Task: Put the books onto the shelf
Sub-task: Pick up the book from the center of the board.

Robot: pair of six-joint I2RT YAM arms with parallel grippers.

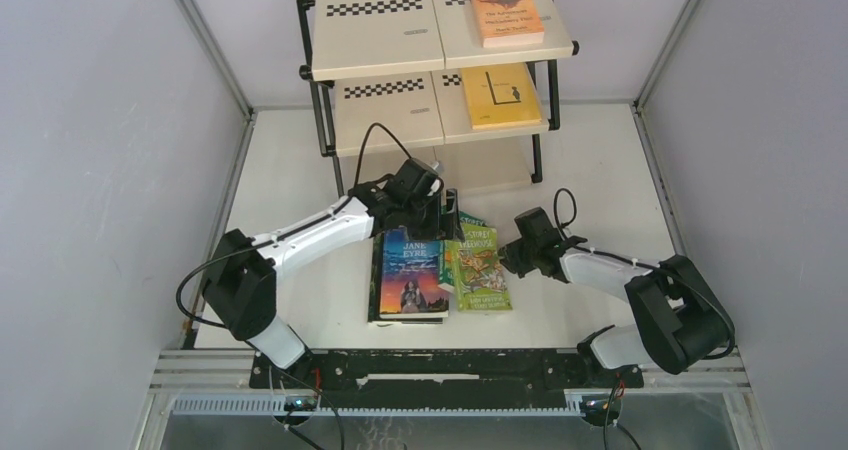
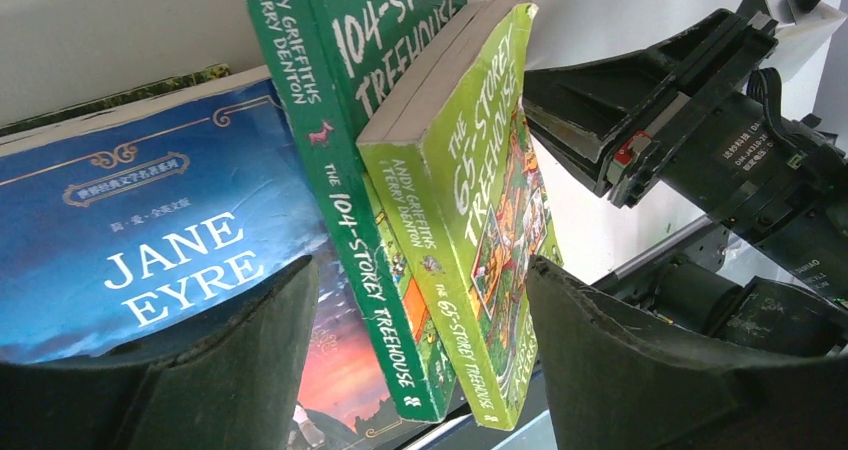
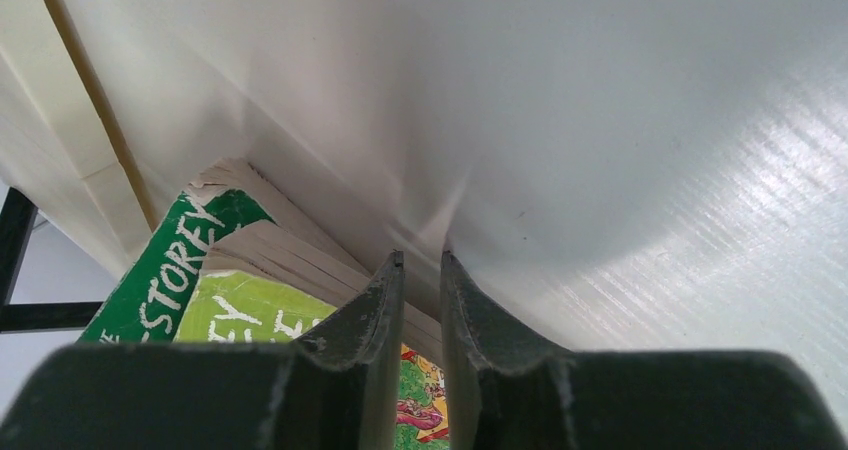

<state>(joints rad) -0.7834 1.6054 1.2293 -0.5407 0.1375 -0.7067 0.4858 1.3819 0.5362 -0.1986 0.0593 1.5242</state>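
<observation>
Two books lie on the shelf (image 1: 380,30): an orange one (image 1: 505,12) on the top tier, a yellow one (image 1: 500,95) on the middle tier. On the table lie the blue Jane Eyre (image 1: 412,275), a light green Treehouse book (image 1: 480,270) and under it a dark green one (image 2: 350,120). My left gripper (image 1: 442,205) hangs open at the books' far ends, its jaws straddling both green spines (image 2: 420,370) without touching. My right gripper (image 1: 503,258) is at the light green book's right page edge (image 3: 250,310), its jaws a narrow slit apart with nothing clamped (image 3: 420,258).
A dark book edge (image 1: 374,285) shows beneath Jane Eyre. The shelf's black frame legs (image 1: 325,130) stand just behind the left gripper. Grey walls enclose the white table (image 1: 600,170) on the left, right and back. The two grippers face each other closely across the green books.
</observation>
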